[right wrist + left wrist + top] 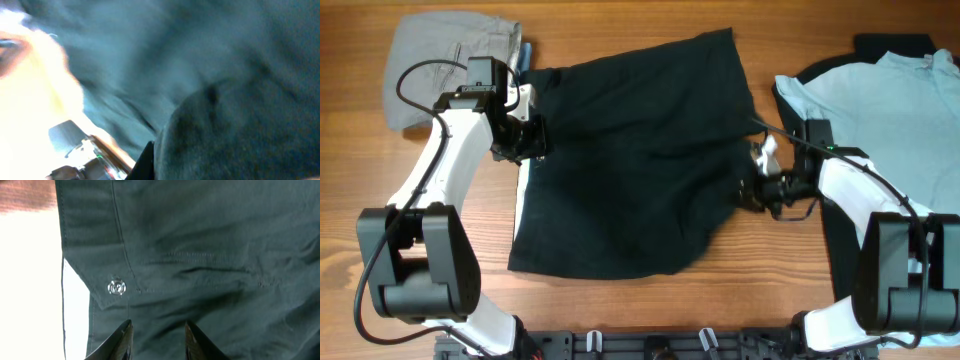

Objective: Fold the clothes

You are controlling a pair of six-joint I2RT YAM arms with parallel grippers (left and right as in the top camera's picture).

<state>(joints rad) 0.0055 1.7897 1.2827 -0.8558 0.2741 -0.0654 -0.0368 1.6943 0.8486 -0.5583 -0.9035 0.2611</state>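
I saw grey trousers (445, 55) at the far left corner of the table (620, 310). My left gripper (527, 142) stood narrowly parted over the left edge of the black garment (640, 170), spread mid-table. My right gripper (752, 192) was clamped on its right edge, beside the light-blue T-shirt (895, 110).

I could read no text; the snap (117, 287) on the black garment (210, 255) bore an illegible embossing.
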